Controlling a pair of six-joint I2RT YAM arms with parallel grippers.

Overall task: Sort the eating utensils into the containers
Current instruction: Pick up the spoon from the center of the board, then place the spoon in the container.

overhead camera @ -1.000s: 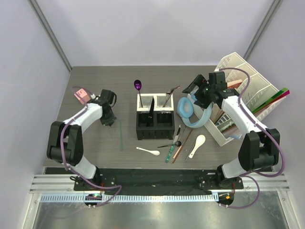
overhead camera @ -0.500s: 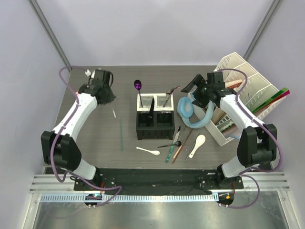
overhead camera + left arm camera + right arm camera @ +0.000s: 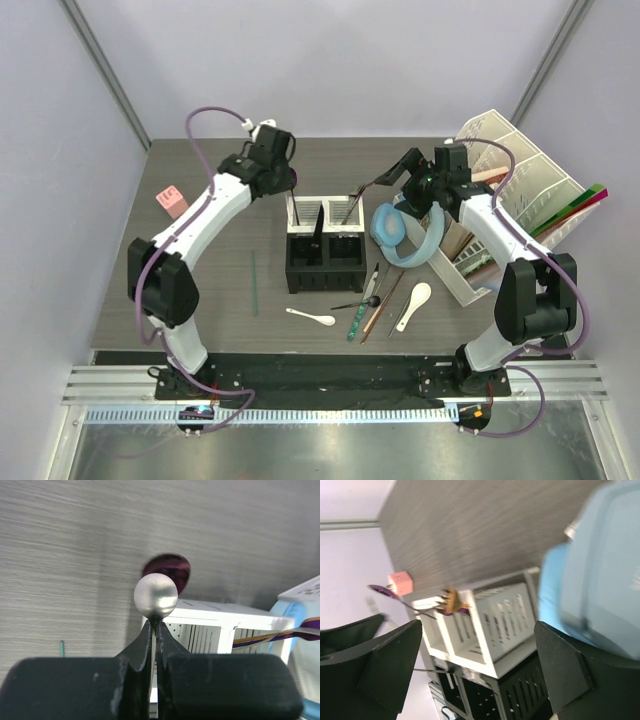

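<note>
Your left gripper [image 3: 272, 165] has swung from the left side of the frame to the upper centre, and it now hangs just above the caddy [image 3: 325, 277]. Its fingers are pressed together on a silver spoon [image 3: 156, 595], bowl up, in front of the purple spoon [image 3: 176, 566] that stands in the upper left compartment. Your right gripper [image 3: 404, 178] is spread and holds nothing, near the forks [image 3: 451, 601]. I judge this spoon is ready to go down into a compartment. The white soup spoons [image 3: 311, 317] still lie loose at lower centre.

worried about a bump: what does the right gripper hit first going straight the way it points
Likely the copper metal fork standing in a white-rimmed compartment of the black box caddy; the open right gripper points at it, though depth is unclear.
</note>
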